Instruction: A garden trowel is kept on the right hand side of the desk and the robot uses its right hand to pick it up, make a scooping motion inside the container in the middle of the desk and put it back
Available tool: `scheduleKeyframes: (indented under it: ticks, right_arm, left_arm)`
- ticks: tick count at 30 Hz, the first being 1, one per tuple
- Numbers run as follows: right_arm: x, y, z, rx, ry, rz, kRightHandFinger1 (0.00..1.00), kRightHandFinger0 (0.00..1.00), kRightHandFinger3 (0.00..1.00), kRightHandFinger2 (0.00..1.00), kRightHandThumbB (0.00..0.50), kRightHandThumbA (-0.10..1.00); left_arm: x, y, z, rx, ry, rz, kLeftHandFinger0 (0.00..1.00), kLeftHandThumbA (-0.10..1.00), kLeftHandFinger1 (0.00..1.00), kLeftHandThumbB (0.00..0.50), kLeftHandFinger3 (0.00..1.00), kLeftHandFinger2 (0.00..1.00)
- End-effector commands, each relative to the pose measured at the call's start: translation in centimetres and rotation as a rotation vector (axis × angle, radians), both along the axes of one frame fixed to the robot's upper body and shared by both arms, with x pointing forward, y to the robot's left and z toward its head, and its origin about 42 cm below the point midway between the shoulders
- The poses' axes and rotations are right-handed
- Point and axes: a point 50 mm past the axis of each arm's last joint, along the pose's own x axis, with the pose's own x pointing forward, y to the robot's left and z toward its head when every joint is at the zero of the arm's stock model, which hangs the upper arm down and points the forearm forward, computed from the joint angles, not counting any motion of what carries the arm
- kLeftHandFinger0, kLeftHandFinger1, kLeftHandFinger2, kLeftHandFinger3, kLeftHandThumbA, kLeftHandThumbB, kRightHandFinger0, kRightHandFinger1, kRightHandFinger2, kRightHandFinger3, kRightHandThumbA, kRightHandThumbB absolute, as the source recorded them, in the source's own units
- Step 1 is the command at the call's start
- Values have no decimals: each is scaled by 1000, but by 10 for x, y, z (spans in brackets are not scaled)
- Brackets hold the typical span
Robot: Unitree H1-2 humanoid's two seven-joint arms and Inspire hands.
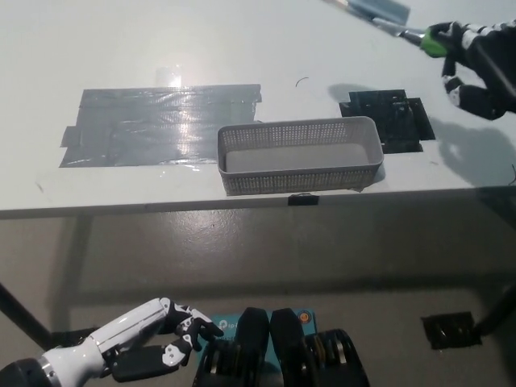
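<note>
The grey mesh container [299, 155] sits upright at the desk's front edge. The trowel [385, 16], green-handled, hangs at one o'clock, blade tilted.

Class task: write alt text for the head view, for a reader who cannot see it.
The black right hand holds a garden trowel raised at the top right, above a white desk. A grey mesh container sits at the desk's front edge; the white left hand rests low, below the desk edge.

Single head camera, steep downward look onto desk [242, 48] front edge, floor below.
</note>
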Motion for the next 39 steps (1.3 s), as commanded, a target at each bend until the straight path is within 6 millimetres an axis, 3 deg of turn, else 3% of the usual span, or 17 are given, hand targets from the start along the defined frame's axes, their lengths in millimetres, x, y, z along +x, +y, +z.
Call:
scheduleKeyframes:
  ticks: [1, 6, 9, 12, 15, 18, 19, 21, 24, 27, 28, 30, 31, 32, 33, 36, 39]
  right_arm:
    - [11, -21, 27, 4, -46, -101, 111, 0, 521, 525, 83, -100]
    - [19, -39, -3, -52, 70, -210, 74, 0, 195, 391, 40, -100]
    - [28, -46, -35, -131, 167, -289, 159, 0, 234, 484, 1, -100]
    - [34, -34, -46, -141, 215, -316, 29, 0, 399, 278, 0, -100]
    - [40, -19, -56, -201, 268, -323, 144, 41, 430, 363, 0, -100]
    - [39, -6, -67, -183, 246, -287, 2, 0, 168, 124, 0, -100]
    - [40, -3, -70, -198, 252, -283, 101, 0, 155, 403, 2, -100]
    - [38, 5, -75, -190, 235, -251, 192, 0, 171, 607, 79, -100]
    - [34, 14, -75, -175, 230, -209, 333, 0, 267, 799, 84, -100]
    - [30, 17, -72, -140, 291, -204, 499, 25, 721, 953, 57, -100]
    - [29, 17, -70, -140, 307, -206, 452, 2, 707, 883, 56, -100]
    - [26, 18, -64, -131, 409, -253, 592, 186, 1000, 1000, 111, 45]
    - [26, 19, -63, -140, 441, -272, 526, 176, 1000, 897, 123, 144]
    - [26, 19, -59, -163, 510, -325, 1000, 554, 1000, 1000, 213, 455]
    - [26, 19, -58, -171, 540, -349, 1000, 969, 1000, 1000, 266, 513]
    - [27, 5, -46, -163, 707, -417, 1000, 1000, 1000, 1000, 497, 700]
    - [24, -2, -36, -119, 761, -413, 1000, 1000, 1000, 1000, 500, 811]
  left_arm:
    - [-3, 8, 7, -3, -43, -6, 690, 1000, 722, 452, 697, 698]
    - [-4, 11, 7, -12, -45, -10, 734, 1000, 734, 433, 712, 703]
    - [-6, 11, 9, -4, -50, -9, 731, 1000, 731, 417, 710, 701]
    - [-5, 12, 8, -7, -53, -13, 733, 1000, 732, 419, 716, 706]
    - [-6, 13, 9, -1, -58, -5, 738, 1000, 736, 429, 720, 707]
    - [-5, 13, 9, -2, -55, -10, 742, 1000, 738, 446, 712, 706]
    - [-5, 12, 9, -5, -53, -11, 741, 1000, 738, 450, 712, 706]
    - [-5, 12, 10, -5, -60, -14, 726, 1000, 725, 441, 711, 699]
    - [-5, 13, 10, 1, -58, -13, 735, 1000, 733, 455, 713, 704]
    - [-4, 13, 11, 6, -61, -15, 739, 1000, 731, 465, 706, 700]
    - [-4, 13, 11, 8, -62, -16, 738, 1000, 729, 466, 705, 698]
    - [-4, 13, 11, 8, -61, -15, 736, 1000, 726, 457, 703, 697]
    - [-4, 14, 11, 8, -60, -15, 733, 1000, 725, 456, 703, 697]
    - [-5, 15, 10, 7, -58, -12, 732, 1000, 725, 458, 702, 698]
    - [-5, 15, 9, 6, -58, -11, 733, 1000, 726, 459, 702, 699]
    - [-6, 16, 9, 10, -59, -13, 734, 1000, 730, 460, 702, 698]
    - [-6, 16, 8, 10, -49, -10, 737, 1000, 735, 468, 702, 701]
